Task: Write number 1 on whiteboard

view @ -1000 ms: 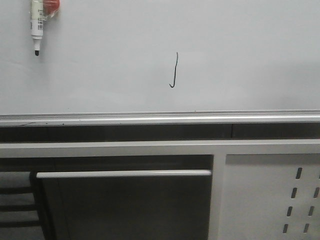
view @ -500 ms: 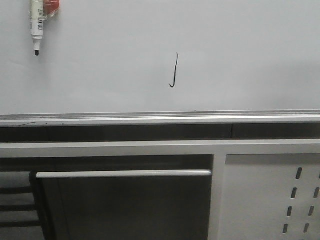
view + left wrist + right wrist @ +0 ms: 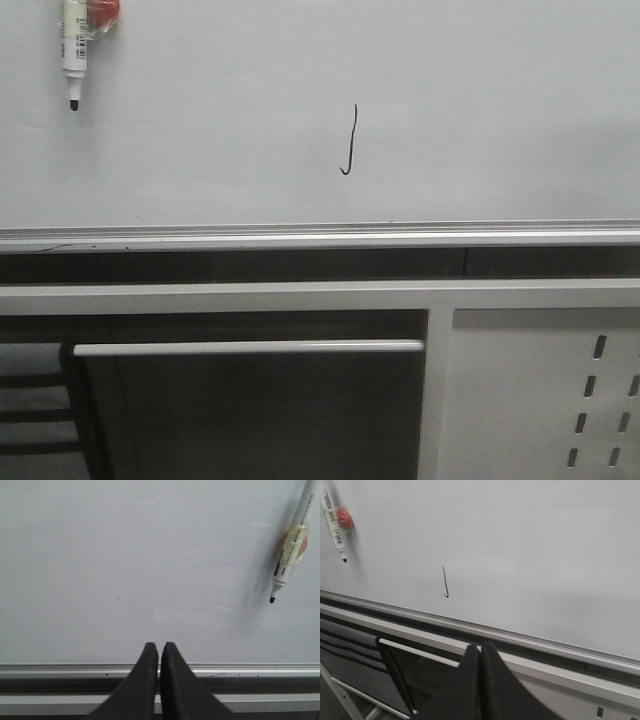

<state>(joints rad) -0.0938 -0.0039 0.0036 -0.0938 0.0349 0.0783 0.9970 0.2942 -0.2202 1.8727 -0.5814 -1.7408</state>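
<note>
The whiteboard (image 3: 480,120) is standing upright, its silver rail (image 3: 320,237) running along the lower edge. On its pale face the number 1 (image 3: 350,140) is showing as a thin black stroke, nearly vertical, hooking left at the bottom. A marker (image 3: 72,50) is hanging against the board near the upper left corner, tip pointing down, with an orange-red piece (image 3: 103,12) sitting just beside its barrel, well apart from the stroke.

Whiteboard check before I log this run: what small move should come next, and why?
Probably none but holding clear: the number 1 is already on the whiteboard, the marker hangs apart from it, and both the left gripper and right gripper are shut, empty.
</note>
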